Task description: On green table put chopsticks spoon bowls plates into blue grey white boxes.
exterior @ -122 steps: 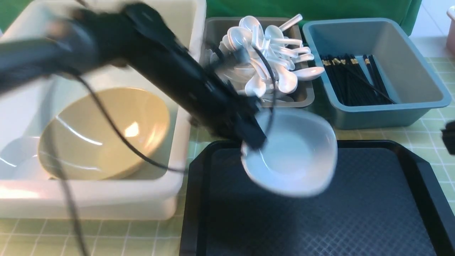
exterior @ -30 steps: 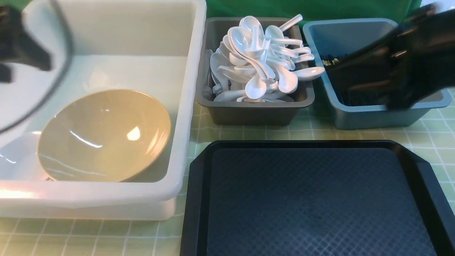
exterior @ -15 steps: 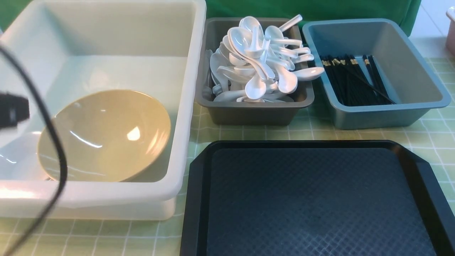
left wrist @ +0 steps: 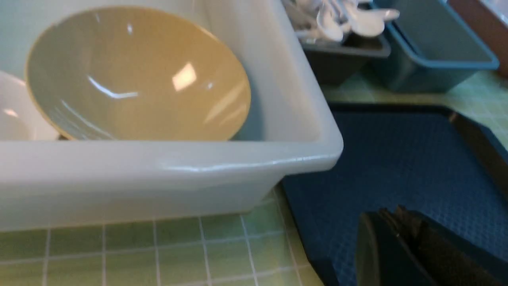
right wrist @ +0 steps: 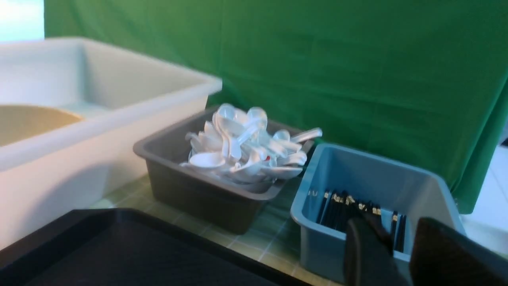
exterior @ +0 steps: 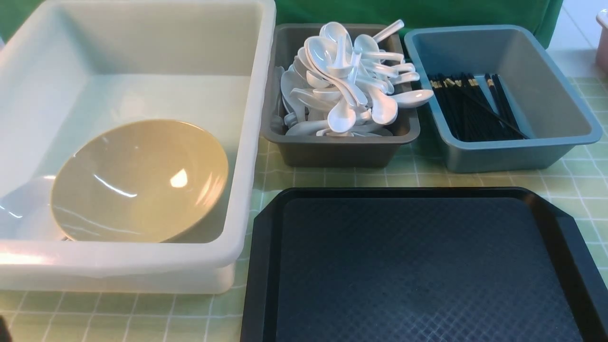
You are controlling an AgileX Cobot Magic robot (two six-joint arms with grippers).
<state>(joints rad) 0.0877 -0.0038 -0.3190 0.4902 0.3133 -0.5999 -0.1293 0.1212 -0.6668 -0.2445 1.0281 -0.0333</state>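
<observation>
1. Front view: I record spoons (exterior: 342,80) in the dark grey box (exterior: 339,153), chopsticks (exterior: 468,111) in the blue-grey box (exterior: 513,156), a tilted tan bowl (exterior: 140,183) and white plate (exterior: 28,209) in the white box (exterior: 118,261), on the table (exterior: 142,313)
2. Left wrist view: my left fingers (left wrist: 397,250) are clenched
3. Right wrist view: my right fingers (right wrist: 367,250) stand apart, released

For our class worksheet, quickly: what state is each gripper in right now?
Left gripper: closed, holding nothing.
Right gripper: slightly open, a gap between its fingers, holding nothing.
</observation>
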